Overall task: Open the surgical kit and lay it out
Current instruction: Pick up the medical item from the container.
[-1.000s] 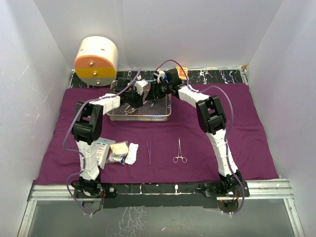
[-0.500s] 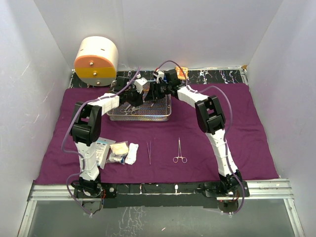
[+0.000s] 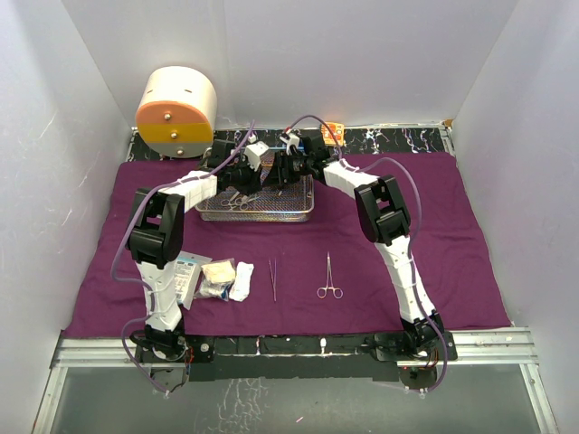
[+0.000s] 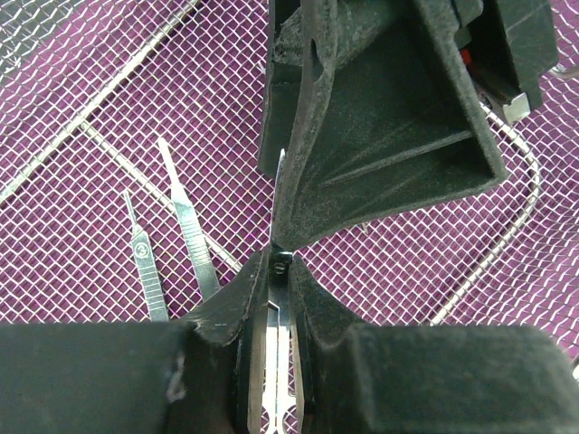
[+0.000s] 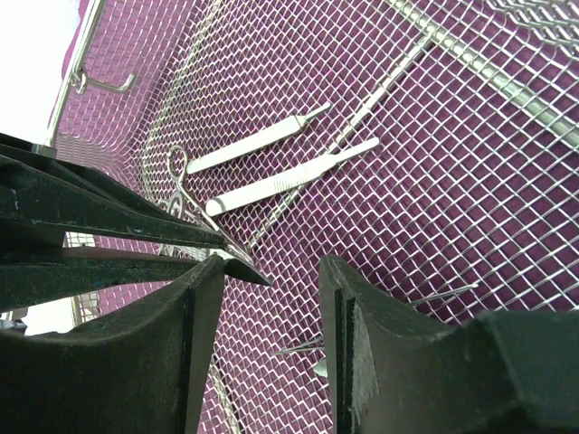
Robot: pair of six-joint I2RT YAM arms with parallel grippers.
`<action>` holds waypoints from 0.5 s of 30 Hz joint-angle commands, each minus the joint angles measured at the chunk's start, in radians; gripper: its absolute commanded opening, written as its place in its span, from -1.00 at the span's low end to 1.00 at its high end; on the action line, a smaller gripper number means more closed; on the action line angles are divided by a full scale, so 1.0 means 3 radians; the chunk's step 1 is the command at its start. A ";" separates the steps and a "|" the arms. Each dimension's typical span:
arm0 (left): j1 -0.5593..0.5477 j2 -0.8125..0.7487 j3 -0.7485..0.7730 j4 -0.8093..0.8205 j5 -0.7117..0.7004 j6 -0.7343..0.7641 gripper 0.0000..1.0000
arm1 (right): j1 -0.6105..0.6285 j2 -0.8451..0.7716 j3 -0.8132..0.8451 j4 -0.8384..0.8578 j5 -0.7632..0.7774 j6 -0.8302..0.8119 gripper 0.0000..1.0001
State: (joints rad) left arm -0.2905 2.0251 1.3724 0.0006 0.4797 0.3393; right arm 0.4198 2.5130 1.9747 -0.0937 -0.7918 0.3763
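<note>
The purple cloth wrap [image 3: 434, 235] lies spread flat, with the silver wire-mesh tray [image 3: 298, 210] at its back middle. Both grippers meet above the tray. My left gripper [image 3: 253, 172] [image 4: 279, 262] is shut on steel forceps [image 4: 280, 217], their thin tip pointing at the right gripper. My right gripper [image 3: 280, 172] [image 5: 271, 276] is open, and the forceps tip [image 5: 249, 268] reaches into the gap beside its left finger. Two scalpel handles [image 5: 289, 176] [image 4: 185, 217] lie in the tray. Packets [image 3: 188, 271], gauze [image 3: 240, 280], tweezers [image 3: 272, 278] and other forceps [image 3: 329, 278] lie on the cloth in front.
A cream-and-orange round drum [image 3: 176, 110] stands at the back left corner. A small orange item [image 3: 333, 133] sits on the dark marbled strip [image 3: 398, 140] behind the cloth. White walls close in the left, right and back sides.
Both grippers have stayed nearly in place over the tray. The right jaws have narrowed a little. The left gripper still grips the forceps.
</note>
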 commanded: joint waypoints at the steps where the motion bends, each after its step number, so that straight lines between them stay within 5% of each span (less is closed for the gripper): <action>1: 0.0012 -0.0249 -0.0033 0.0075 0.0122 -0.0001 -1.00 | 0.0022 0.0033 0.0088 0.0265 -0.0091 0.0133 -0.13; 15: 0.0011 -0.0218 -0.0035 0.0074 0.0128 0.0009 -1.00 | 0.0019 0.0052 0.0098 0.0385 -0.0165 0.0269 -0.32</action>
State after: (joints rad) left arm -0.2897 2.0247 1.3632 0.0032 0.4816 0.3386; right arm 0.4198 2.5248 1.9747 -0.0467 -0.8188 0.4377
